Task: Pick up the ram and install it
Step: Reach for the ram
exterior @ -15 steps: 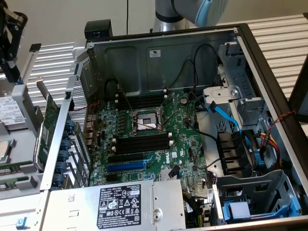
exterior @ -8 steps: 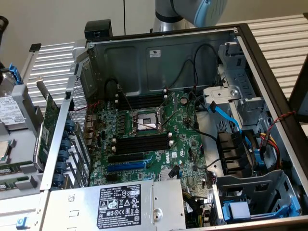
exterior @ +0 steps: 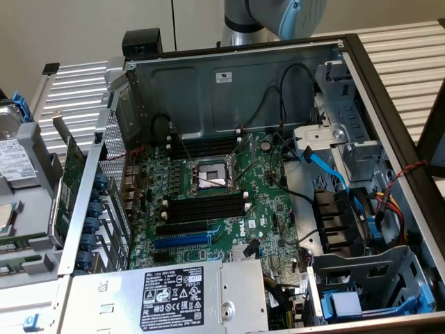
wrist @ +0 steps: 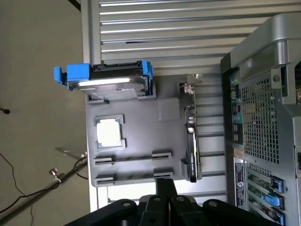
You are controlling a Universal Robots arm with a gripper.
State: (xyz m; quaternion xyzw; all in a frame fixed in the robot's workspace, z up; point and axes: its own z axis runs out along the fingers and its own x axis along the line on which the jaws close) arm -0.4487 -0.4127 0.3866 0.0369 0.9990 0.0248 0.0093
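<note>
Presently my gripper hangs with its two fingers drawn tight together and nothing between them; it sits above one edge of the grey tray, over an end clip of the outermost holder.

The ram stands on edge in the next holder of that tray, a thin strip running between two clips; I am not touching it, though it is near my fingertips.

On the same tray a processor lies flat just beside the ram's holder; further along, a hard drive rests in a blue caddy; an expansion card stands on edge along the tray's side nearest the computer case.

From the exterior view, my arm rises behind the open case; inside lies the motherboard, its processor socket flanked on two sides by black memory slots with white end clips; whether any slot is filled I cannot tell.

The power supply sits at the case's near edge; a blue cable runs across the drive bays toward the exterior view's right.
</note>
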